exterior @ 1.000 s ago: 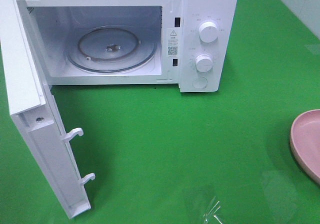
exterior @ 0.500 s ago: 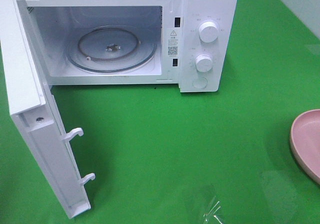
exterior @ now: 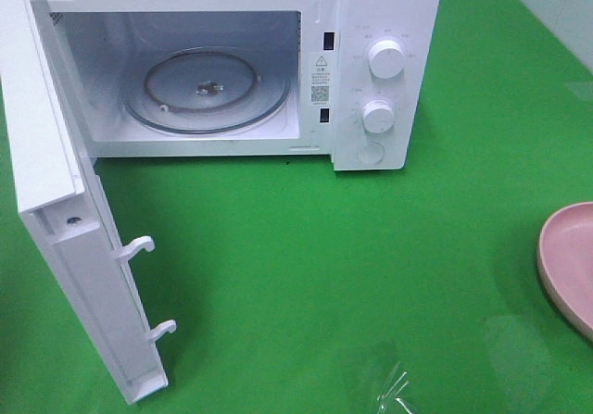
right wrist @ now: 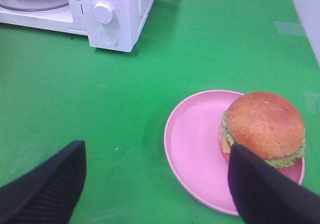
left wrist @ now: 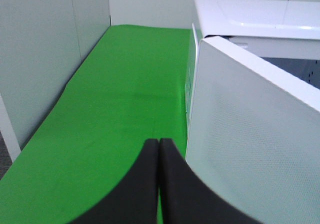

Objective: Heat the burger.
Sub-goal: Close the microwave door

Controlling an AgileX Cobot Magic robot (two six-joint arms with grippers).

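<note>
The microwave [exterior: 232, 67] stands with its door [exterior: 65, 219] swung wide, and the left hand [left wrist: 159, 156], pressed together on nothing, hangs just beside that door's outer face; a careless sweep could knock the door inward and close off the cavity. Inside, the glass turntable [exterior: 206, 92] carries nothing. The pink plate [right wrist: 200, 149] holds the burger [right wrist: 263, 129] near its far rim, just ahead of the right hand [right wrist: 155, 184], whose fingers stand wide apart. Squeezed unevenly, the stacked layers would likely slide.
</note>
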